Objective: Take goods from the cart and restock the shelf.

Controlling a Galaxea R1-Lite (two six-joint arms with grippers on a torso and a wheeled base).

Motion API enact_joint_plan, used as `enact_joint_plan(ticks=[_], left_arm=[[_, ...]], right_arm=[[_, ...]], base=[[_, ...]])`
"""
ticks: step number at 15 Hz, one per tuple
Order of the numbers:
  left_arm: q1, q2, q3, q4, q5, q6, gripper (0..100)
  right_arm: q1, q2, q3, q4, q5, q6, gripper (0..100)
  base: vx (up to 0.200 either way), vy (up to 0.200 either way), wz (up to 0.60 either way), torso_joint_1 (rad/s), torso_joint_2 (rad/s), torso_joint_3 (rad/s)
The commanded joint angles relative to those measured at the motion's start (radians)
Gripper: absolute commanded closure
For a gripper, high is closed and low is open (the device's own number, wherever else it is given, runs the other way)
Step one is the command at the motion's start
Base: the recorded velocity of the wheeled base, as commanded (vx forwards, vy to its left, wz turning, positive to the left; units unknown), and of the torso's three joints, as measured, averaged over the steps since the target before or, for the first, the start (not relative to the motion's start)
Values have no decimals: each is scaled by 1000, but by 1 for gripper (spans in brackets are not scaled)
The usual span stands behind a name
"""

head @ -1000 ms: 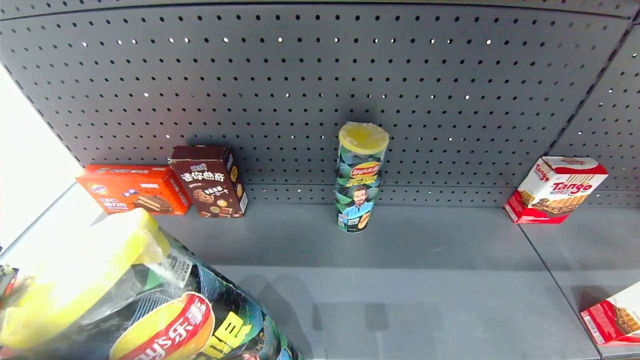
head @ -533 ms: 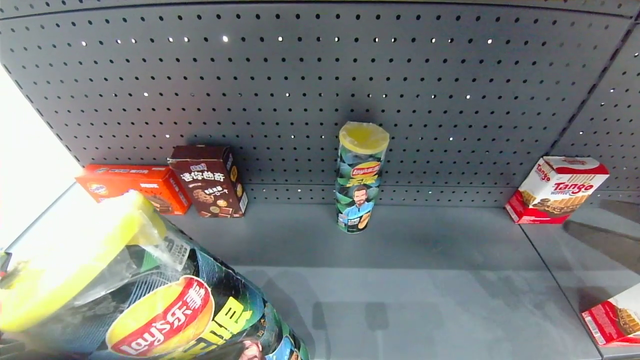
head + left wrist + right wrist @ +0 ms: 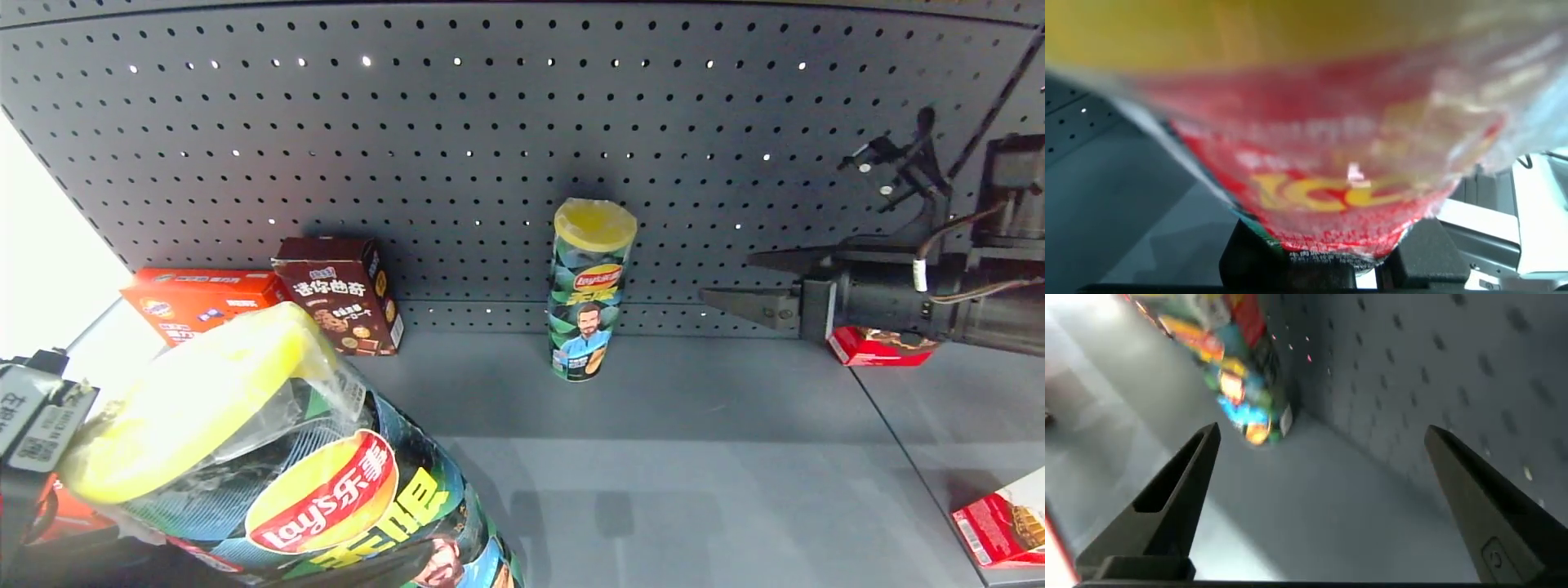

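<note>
1. Grey pegboard (image 3: pixel 490 122) backs a grey shelf (image 3: pixel 694 474). A standing can (image 3: pixel 589 294), upright at the back against the pegboard, is the landmark.
2. The held can (image 3: pixel 269 474) is a tall chip tube with a yellow lid under loose clear wrap. It is raised and tilted, lid uppermost and leaning left, well to the left of the standing can and in front of it.
3. Its label shows a red-and-yellow oval logo, yellow characters and a cartoon man on a green-and-black pattern. The standing can has the same design.
4. The left gripper (image 3: pixel 1327 260) grasps the held can (image 3: pixel 1331 163) low on the tube, with black fingers on either side.
5. The right gripper (image 3: pixel 727 278) hangs above the shelf just right of the standing can, at about its mid-height. Its fingers are spread wide with nothing between them, and they point toward that can.
6. In the right wrist view the standing can (image 3: pixel 1249 400) shows blurred beyond the right gripper (image 3: pixel 1323 433).
7. Left of the standing can a brown box (image 3: pixel 343 298) picturing cookies stands against the pegboard. An orange box (image 3: pixel 196 298) lies just beside it, farther left.
8. Right of the standing can a red-and-white box (image 3: pixel 873 347) sits partly hidden behind the right gripper. A second box (image 3: pixel 1000 523), also red and white, lies at the shelf's front, far right.
</note>
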Motion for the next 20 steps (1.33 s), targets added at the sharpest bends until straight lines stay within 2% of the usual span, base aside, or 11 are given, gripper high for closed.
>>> enact_joint_plan(ticks=[1,2,4,6,7,8,13,20], left_arm=[[-1,8,1,1,-1,0,100],[-1,8,5,1,-1,0,100],[-3,9,1,1,-4,-1,100],[-3,9,-1,1,-17,-1,100],[-1,9,-2,1,-20,-1,100],[-1,9,-4,1,-20,-1,100],[0,11,-8,1,-21,-3,100],[5,22,-2,-1,-21,-9,100]], right_arm=[[2,119,-61,-17,28,-23,0],[4,145,-94,-27,66,-39,0],[1,195,-130,-84,209,-69,0],[5,234,-147,-123,266,-75,0],[8,277,-153,-202,388,-74,0],[7,314,-160,-265,447,-71,0],[36,403,-237,-297,463,-68,0],[120,495,-240,-316,462,-66,0]], base=[[0,0,0,0,0,0],[0,0,0,0,0,0],[0,0,0,0,0,0],[0,0,0,0,0,0],[0,0,0,0,0,0],[0,0,0,0,0,0],[0,0,0,0,0,0],[0,0,0,0,0,0]])
